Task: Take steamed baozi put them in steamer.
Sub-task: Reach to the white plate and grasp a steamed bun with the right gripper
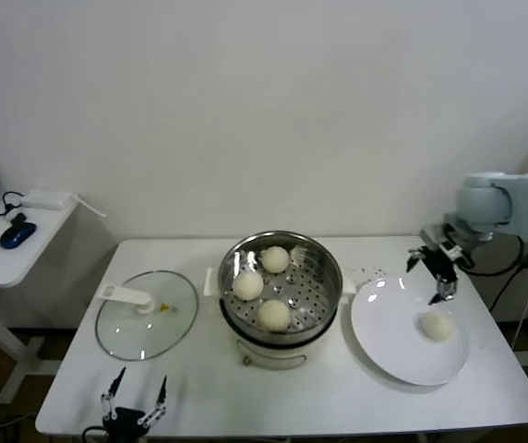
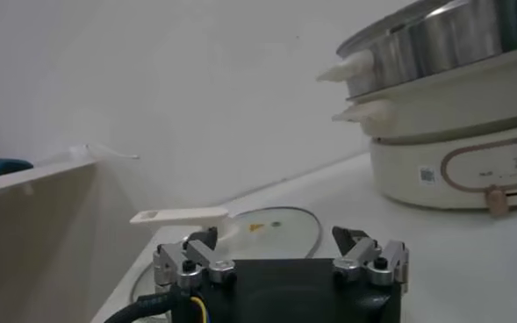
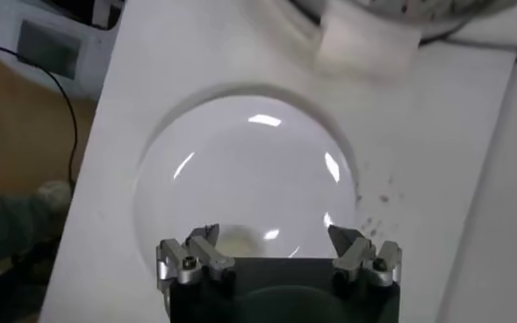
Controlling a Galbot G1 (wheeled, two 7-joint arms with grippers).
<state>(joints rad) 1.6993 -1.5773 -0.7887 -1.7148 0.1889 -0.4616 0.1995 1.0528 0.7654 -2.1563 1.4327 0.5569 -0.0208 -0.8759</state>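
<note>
No text, brand or number can be read in any view. In the left wrist view the cream base of the steamer (image 2: 455, 167) carries a small square label and a few tiny marks inside a thin outlined panel, but they are too small and blurred to read.

Even, bright indoor light falls from overhead, throwing only soft, faint shadows under the steamer (image 1: 281, 286). Small white glints sit on the white plate (image 3: 240, 189) and the glass lid (image 1: 146, 314). The wall behind the steamer looks plain and washed.
</note>
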